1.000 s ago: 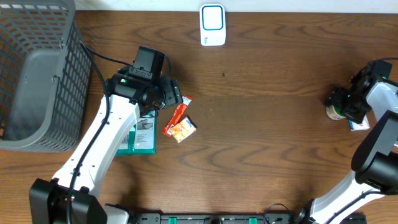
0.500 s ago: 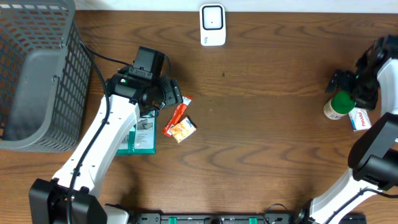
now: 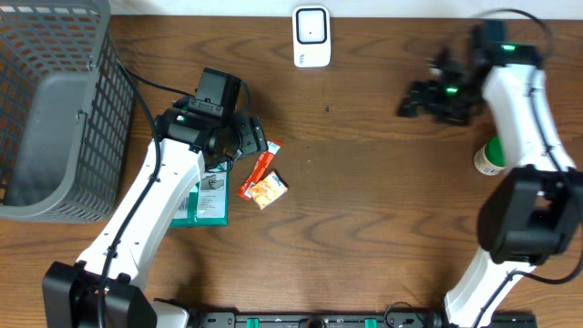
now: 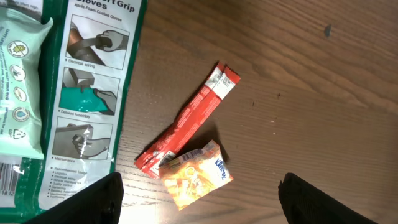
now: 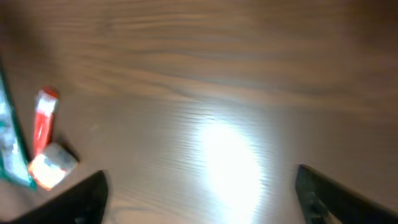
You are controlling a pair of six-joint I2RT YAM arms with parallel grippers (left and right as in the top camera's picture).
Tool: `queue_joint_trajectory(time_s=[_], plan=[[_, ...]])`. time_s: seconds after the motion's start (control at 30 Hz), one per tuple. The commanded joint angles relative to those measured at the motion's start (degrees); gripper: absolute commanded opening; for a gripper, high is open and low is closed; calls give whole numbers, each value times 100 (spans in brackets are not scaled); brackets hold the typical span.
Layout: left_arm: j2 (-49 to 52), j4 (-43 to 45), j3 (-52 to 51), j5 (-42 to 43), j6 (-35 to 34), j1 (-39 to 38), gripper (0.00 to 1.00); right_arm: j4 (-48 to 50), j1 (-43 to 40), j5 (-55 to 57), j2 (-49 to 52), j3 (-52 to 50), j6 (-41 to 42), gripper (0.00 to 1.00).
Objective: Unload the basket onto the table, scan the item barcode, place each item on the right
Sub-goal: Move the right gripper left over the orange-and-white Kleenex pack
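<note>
The pick-up is looking like the step in hand, since nothing is being held yet. The left claw [image 4: 200,200] is hanging wide open and empty over a red stick packet [image 4: 186,127] and an orange packet [image 4: 194,176]. The two are lying touching on the worktop [image 3: 364,210], just right of a green glove pack [image 4: 87,106]. Which of them is the item to scan I am not able to tell. The right claw [image 5: 202,198] is also gaping wide with nothing in it, and is hovering over bare wood right of the scanner [image 3: 311,36].

The next move is calling for the left claw to be coming down on one packet alone. With the two overlapping, the fingers are risking dragging both. The barcode will then be needing to face the scanner at the far edge.

Room is looking generous. The wood between the packets and the scanner is lying open. The basket [image 3: 100,118] is crowding the left arm's outer side, and a bottle [image 3: 489,157] is standing near the right edge, well apart from the packets
</note>
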Motion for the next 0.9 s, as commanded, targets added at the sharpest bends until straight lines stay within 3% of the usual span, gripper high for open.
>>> queue_joint_trajectory(time_s=[0.0,0.07,0.3,0.43,0.57,0.7,0.73,0.8,0.83,0.87], plan=[[28,-22,-13,-74,59,20,82,173,713,-339,15,63,-151,65],[28,-22,-13,-74,59,20,82,313,1167,-337,61,63,-151,50],[28,-20,-13,-74,59,20,81,474,2393,-317,350,59,173,31],[28,225,-13,-74,57,20,82,501,2846,-308,535,59,258,27],[28,365,-13,-72,63,20,82,529,3086,-210,741,59,496,31],[28,-83,-24,-229,787,20,81,461,3108,-210,831,57,535,37],[28,-219,-44,-391,785,20,72,442,3101,-210,831,55,535,38],[28,-457,-131,-782,691,20,22,420,3091,-210,831,55,533,43],[28,-514,-197,-940,601,24,11,422,3091,-210,831,55,533,45],[28,-511,-267,-988,577,24,8,422,3091,-210,831,52,533,47]])
